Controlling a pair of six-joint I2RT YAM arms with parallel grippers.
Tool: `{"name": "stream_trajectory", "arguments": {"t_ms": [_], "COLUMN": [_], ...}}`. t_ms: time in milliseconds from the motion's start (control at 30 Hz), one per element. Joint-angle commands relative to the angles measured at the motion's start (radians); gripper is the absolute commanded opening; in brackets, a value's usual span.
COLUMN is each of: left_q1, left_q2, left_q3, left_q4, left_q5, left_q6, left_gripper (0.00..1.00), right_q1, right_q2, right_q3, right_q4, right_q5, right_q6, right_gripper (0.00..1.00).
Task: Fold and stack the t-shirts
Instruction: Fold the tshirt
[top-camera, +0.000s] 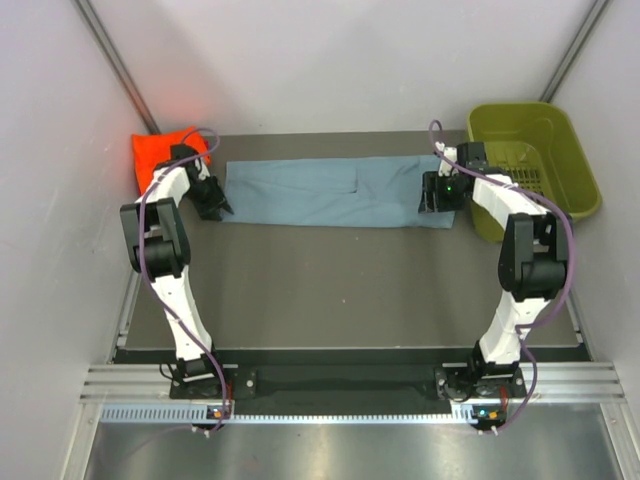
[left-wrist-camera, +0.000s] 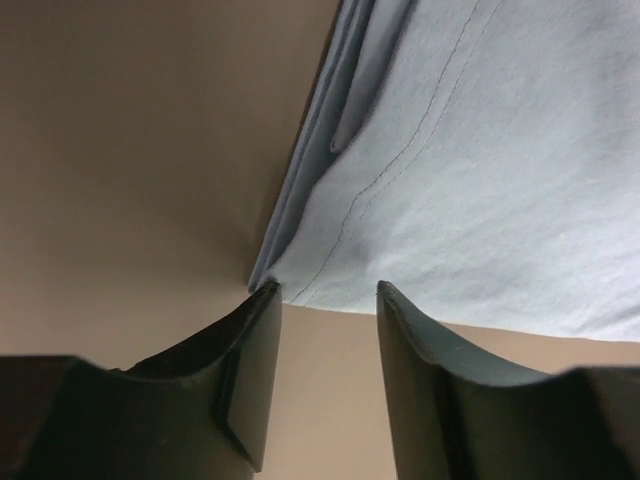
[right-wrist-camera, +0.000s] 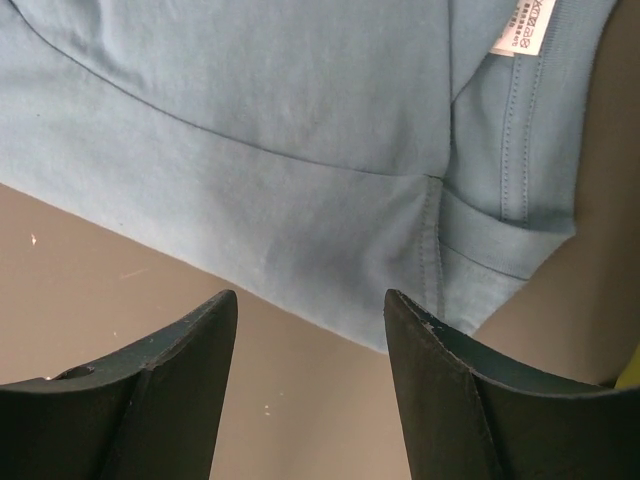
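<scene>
Both sets of jaws are open and hold nothing: left gripper (top-camera: 212, 206) at the blue shirt's (top-camera: 330, 192) left end, right gripper (top-camera: 430, 195) at its right end. The shirt lies mid-table as a long strip; probably cross folds and stacking remain. Orange shirt (top-camera: 158, 152) already folded, far-left corner.

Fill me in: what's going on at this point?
The grey-blue t-shirt lies folded into a long strip on the table. The left gripper is at its left end, the right gripper at its right end, fingers open and empty at the cloth's edge. An orange shirt sits far left, a green basket far right.
</scene>
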Motion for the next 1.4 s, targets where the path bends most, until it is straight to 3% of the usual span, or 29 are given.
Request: {"name": "stream_trajectory", "arguments": {"t_ms": [0, 200, 267, 300, 600, 867, 1000, 1033, 1067, 1133, 1200, 1367], "left_q1": [0.002, 0.000, -0.001, 0.000, -0.001, 0.000, 0.002, 0.002, 0.002, 0.002, 0.003, 0.003], "left_q2": [0.001, 0.014, 0.012, 0.012, -0.055, -0.207, -0.232, -0.232, -0.230, -0.215, -0.183, -0.128], "left_q3": [-0.006, -0.016, -0.023, -0.024, -0.096, -0.248, -0.215, -0.195, -0.173, -0.110, -0.061, -0.013], "left_q4": [0.023, 0.025, 0.025, 0.025, 0.002, -0.001, 0.002, 0.000, 0.000, -0.004, -0.007, -0.003], "left_q5": [0.011, 0.011, 0.011, 0.009, 0.043, 0.077, 0.039, 0.020, 0.008, -0.038, -0.052, -0.067], "left_q6": [-0.006, -0.005, -0.002, 0.000, -0.011, -0.058, -0.031, -0.023, -0.016, 0.000, 0.015, 0.026], "left_gripper": [0.47, 0.25, 0.15, 0.01, 0.00, 0.00, 0.00, 0.04, 0.21, 0.36, 0.45, 0.54], "right_q1": [-0.017, -0.026, -0.029, -0.032, -0.037, -0.034, -0.034, -0.031, -0.031, -0.029, -0.024, -0.020], "right_q2": [0.004, 0.013, 0.017, 0.015, 0.036, 0.112, 0.136, 0.136, 0.135, 0.133, 0.132, 0.136], "right_q3": [0.014, 0.007, 0.006, -0.003, -0.068, -0.005, 0.018, 0.018, 0.017, 0.014, 0.011, 0.018], "right_q4": [0.010, -0.013, -0.024, -0.028, -0.030, -0.036, -0.033, -0.032, -0.032, -0.032, -0.030, -0.029], "right_q5": [-0.030, 0.032, 0.055, 0.061, 0.116, 0.125, 0.130, 0.131, 0.131, 0.128, 0.128, 0.124], "right_q6": [0.007, -0.027, -0.034, -0.041, -0.059, -0.047, -0.042, -0.041, -0.041, -0.039, -0.038, -0.036], "right_gripper": [0.61, 0.61, 0.60, 0.60, 0.59, 0.55, 0.55, 0.54, 0.55, 0.55, 0.55, 0.55]}}
